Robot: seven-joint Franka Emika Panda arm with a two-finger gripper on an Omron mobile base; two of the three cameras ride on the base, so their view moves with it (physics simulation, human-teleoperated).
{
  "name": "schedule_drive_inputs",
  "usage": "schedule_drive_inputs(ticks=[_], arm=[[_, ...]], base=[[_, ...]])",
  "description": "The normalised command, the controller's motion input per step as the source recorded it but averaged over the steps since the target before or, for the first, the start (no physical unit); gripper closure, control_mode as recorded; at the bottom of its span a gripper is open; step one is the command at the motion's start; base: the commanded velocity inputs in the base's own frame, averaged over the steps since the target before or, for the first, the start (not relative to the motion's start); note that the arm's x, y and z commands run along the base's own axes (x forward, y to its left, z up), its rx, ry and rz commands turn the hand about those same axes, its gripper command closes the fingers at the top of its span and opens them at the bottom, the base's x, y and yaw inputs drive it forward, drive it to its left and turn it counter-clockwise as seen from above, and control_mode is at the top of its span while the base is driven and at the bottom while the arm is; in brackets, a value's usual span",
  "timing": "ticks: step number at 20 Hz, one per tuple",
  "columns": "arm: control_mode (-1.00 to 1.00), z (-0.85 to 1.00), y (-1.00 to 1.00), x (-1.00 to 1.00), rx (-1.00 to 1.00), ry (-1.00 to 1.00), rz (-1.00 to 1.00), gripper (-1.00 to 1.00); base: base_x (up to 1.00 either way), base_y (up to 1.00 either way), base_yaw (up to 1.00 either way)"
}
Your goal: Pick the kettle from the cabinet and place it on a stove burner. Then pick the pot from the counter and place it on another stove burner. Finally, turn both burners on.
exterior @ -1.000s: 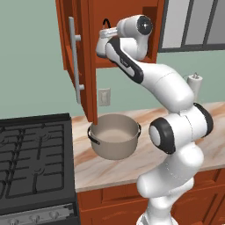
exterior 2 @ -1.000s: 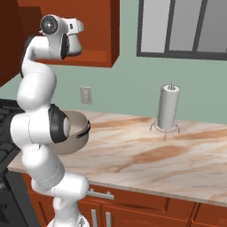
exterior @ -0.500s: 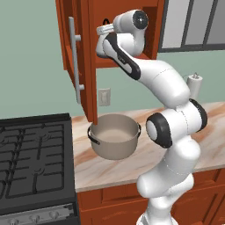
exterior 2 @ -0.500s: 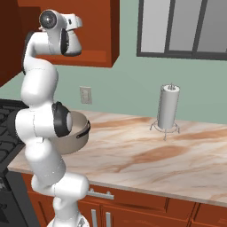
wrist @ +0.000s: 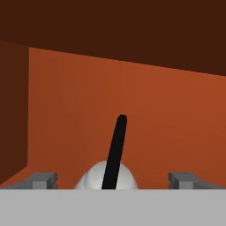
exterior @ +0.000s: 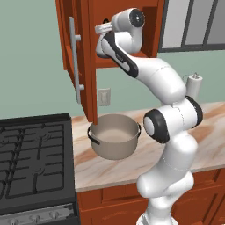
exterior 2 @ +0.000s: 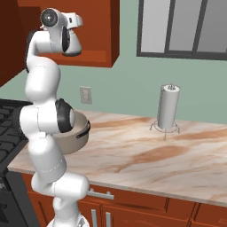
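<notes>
Hand (wrist: 112, 178) fingers are spread apart around the kettle (wrist: 106, 176) inside the cabinet (exterior: 79, 52); nothing is grasped yet, and the pot (exterior: 115, 141) is left on the worktop (exterior 2: 146, 155).

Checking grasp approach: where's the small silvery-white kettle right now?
In the hand view, the small silvery-white kettle sits inside the reddish-brown cabinet, centred between the open hand's fingertips, black handle upright.
</notes>
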Motion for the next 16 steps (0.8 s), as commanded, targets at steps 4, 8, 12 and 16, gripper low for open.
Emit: schedule_drive_inputs(ticks=[4, 8, 12, 16], arm=[[-1.00, 0.00, 0.00, 0.08, 0.00, 0.00, 0.00, -1.00], [-1.00, 0.00, 0.00, 0.10, 0.00, 0.00, 0.00, -1.00], [-1.00, 0.00, 0.08, 0.18, 0.00, 0.00, 0.00, -1.00], [-1.00, 0.00, 0.09, 0.19, 0.00, 0.00, 0.00, -1.00]], base=[[0.00, 0.00, 0.00], [0.00, 0.00, 0.00], [0.00, 0.00, 0.00], [0.00, 0.00, 0.00]])
